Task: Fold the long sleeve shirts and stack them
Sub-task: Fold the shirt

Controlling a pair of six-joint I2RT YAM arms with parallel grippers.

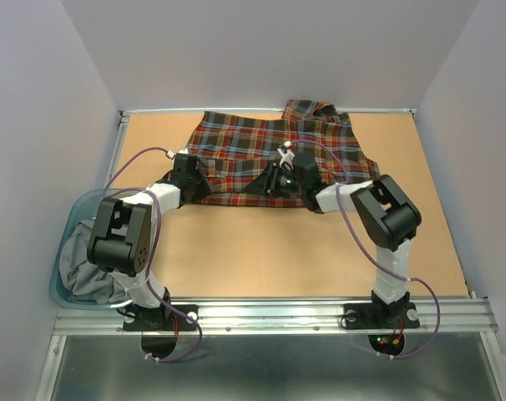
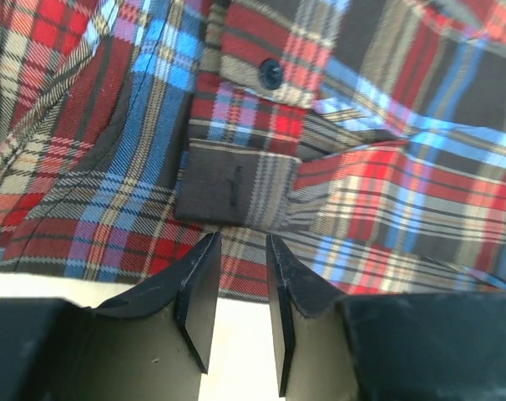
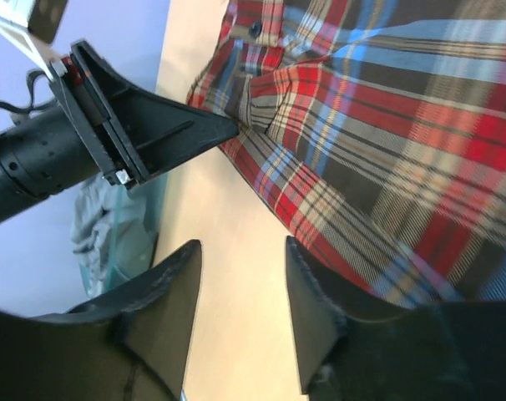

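Plaid shirt [image 1: 261, 150] lies spread on the far desk [image 1: 270, 251]. Left hand [image 2: 241, 241] is at its near hem, narrowly parted; grip on cloth cannot be told. Right hand [image 3: 240, 246] is half open, empty, beside the hem.

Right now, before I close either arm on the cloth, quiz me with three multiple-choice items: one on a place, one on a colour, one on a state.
1. Where does the grey cloth lie? A at the far edge of the table; B in the bin at its left; C at its right edge.
2. The button on the plaid shirt in the left wrist view is: A dark; B white; C yellow.
3. The right fingers are: A shut on the shirt; B shut on nothing; C open.
Key: B, the cloth fills the bin; A, it looks near black; C, bare table shows between them.
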